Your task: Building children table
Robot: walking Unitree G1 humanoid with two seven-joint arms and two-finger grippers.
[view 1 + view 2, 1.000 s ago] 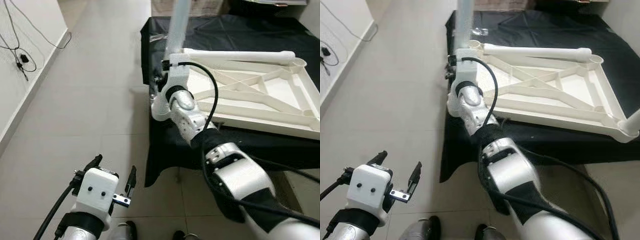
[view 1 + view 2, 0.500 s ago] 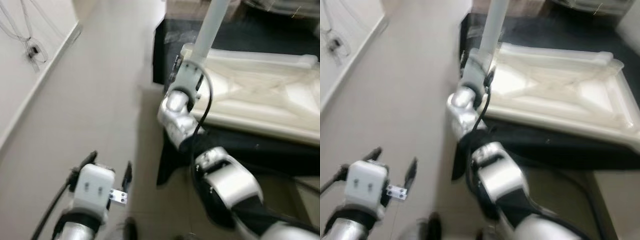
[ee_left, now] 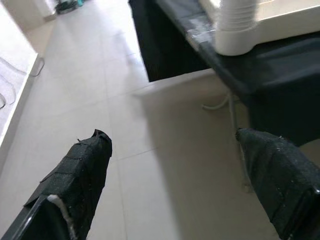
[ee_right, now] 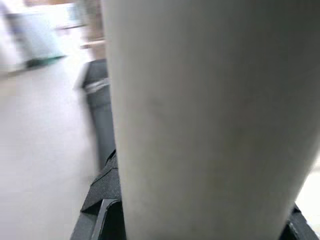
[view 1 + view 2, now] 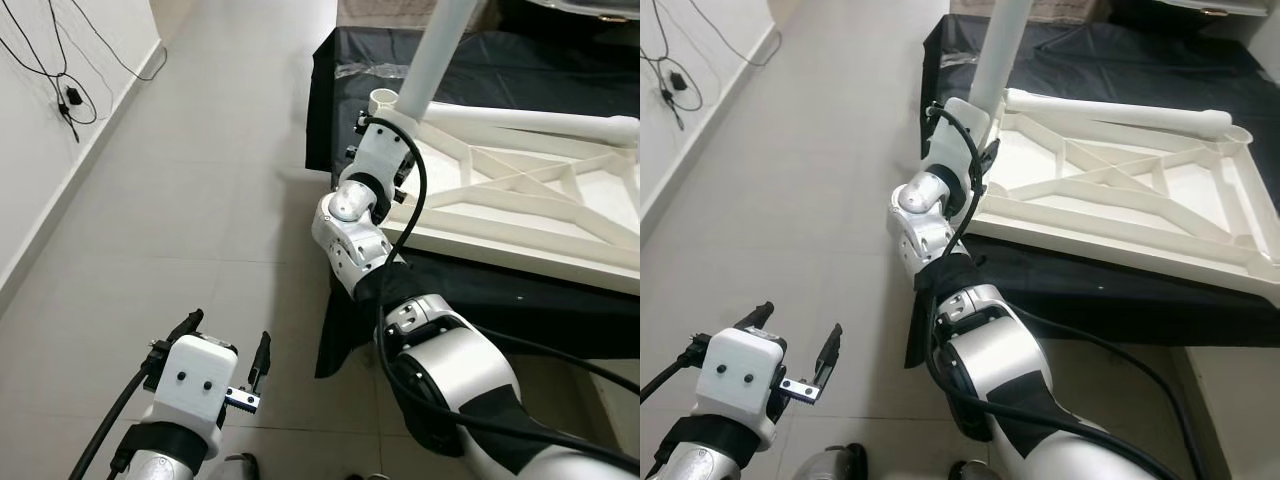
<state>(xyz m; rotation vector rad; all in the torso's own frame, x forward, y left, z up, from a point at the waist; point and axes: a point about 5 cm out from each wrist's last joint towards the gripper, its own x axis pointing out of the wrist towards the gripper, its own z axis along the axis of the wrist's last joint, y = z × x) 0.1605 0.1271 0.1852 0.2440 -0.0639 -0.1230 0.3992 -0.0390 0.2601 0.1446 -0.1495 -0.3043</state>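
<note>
Far left: wall with a dangling cable (image 5: 62, 92) and adapter, then a wide stretch of pale tiled floor (image 5: 180, 220).

My left gripper (image 5: 222, 352) is held high over that floor, fingers spread wide, nothing between them. I judge it is parked out of the way while the other arm works; its wrist view looks across the tiles toward the black drape.

Moving right: my right gripper (image 5: 975, 135) is raised at the near left corner of the table top (image 5: 1120, 200), clamped on a white table leg (image 5: 1002, 40) that stands up, leaning slightly, and runs out of the top of frame. In the right wrist view the leg (image 4: 200, 110) sits between the black fingers. I read the grip low on the leg as a way to turn it into the near left corner socket, where its foot already is; the socket that sits open in the left eye view is the far left one. Whether the leg end is fully seated I cannot tell; my own wrist hides the joint.

The table top lies upside down, ribs up, so the sockets face me. A second white leg (image 5: 1120, 108) lies flat along its far edge.

All of it rests on a counter draped in black cloth (image 5: 480, 290) that hangs toward the floor.
</note>
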